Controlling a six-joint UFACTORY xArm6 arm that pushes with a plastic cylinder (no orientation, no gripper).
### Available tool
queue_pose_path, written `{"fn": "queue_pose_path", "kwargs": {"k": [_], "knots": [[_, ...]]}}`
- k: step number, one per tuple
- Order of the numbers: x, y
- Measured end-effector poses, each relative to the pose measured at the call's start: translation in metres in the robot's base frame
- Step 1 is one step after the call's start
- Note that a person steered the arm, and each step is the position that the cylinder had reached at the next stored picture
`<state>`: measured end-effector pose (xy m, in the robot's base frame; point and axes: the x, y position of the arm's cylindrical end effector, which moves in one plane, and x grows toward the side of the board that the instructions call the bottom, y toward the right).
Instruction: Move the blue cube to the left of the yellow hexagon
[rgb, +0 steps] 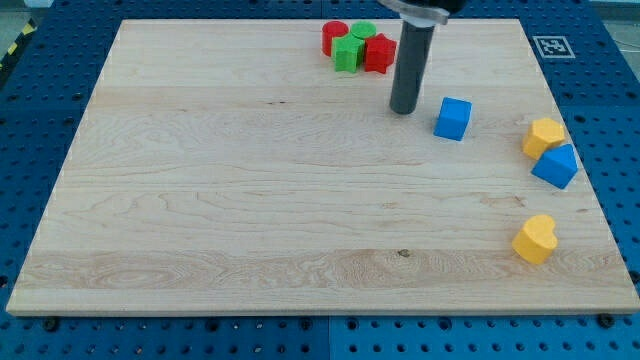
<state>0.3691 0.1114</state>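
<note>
Yellow heart (535, 239) nearest cam; blue cube (453, 118) just right of my tip (404, 110), not touching

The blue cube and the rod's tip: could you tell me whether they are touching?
Apart. The camera view shows a strip of bare board between my tip and the blue cube, which sits just to the tip's right in the view.
</note>
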Motion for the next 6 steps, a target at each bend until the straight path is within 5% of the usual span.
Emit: {"fn": "queue_pose_path", "kwargs": {"k": [2, 5, 6], "knots": [[0.014, 0.055], [0.02, -0.003], [0.02, 0.025]]}}
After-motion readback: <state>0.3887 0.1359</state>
